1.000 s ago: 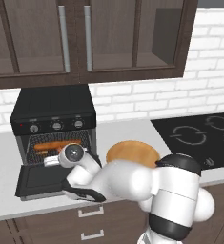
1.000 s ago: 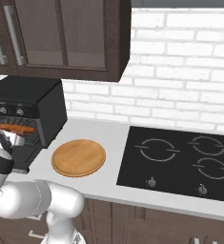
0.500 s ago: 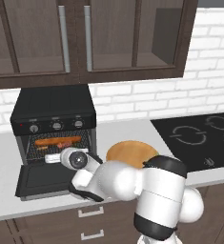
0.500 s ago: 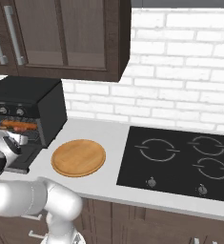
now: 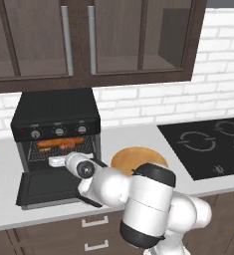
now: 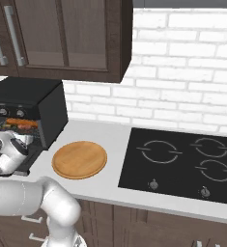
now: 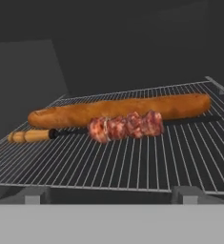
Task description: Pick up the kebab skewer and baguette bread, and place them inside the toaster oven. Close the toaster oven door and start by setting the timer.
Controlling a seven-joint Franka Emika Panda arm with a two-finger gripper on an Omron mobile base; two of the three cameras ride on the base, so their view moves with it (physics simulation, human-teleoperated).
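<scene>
**Right at the oven mouth, jaws wide and empty**

Well, the gripper [image 5: 53, 161] sits right at the open front of the toaster oven [image 5: 57, 130], jaws spread wide apart and nothing between them. Straight ahead of the jaws, on the wire rack [image 7: 132, 157], lies the kebab skewer [image 7: 120, 127]: meat chunks bunched at the middle, wooden handle poking out to the left in the hand view, dark stick running off to the right. Just behind it, farther from the jaws and touching or nearly touching the meat, lies the baguette bread [image 7: 118, 109], stretched almost across the rack and parallel to the skewer. Both are inside the oven cavity, flat on the wires.

Below the jaws, the toaster oven door [image 5: 48, 188] hangs fully dropped, lying flat out over the counter [image 5: 4, 174] towards the robot. Above the jaws runs the row of three knobs [image 5: 58, 132] across the oven's front.

Off to the right of the hand, beside the oven, rests the round wooden plate [image 6: 79, 159], bare on top. Farther right again sits the black cooktop [image 6: 182, 161], with dark cabinets [image 5: 88, 40] overhead and white brick behind.
</scene>
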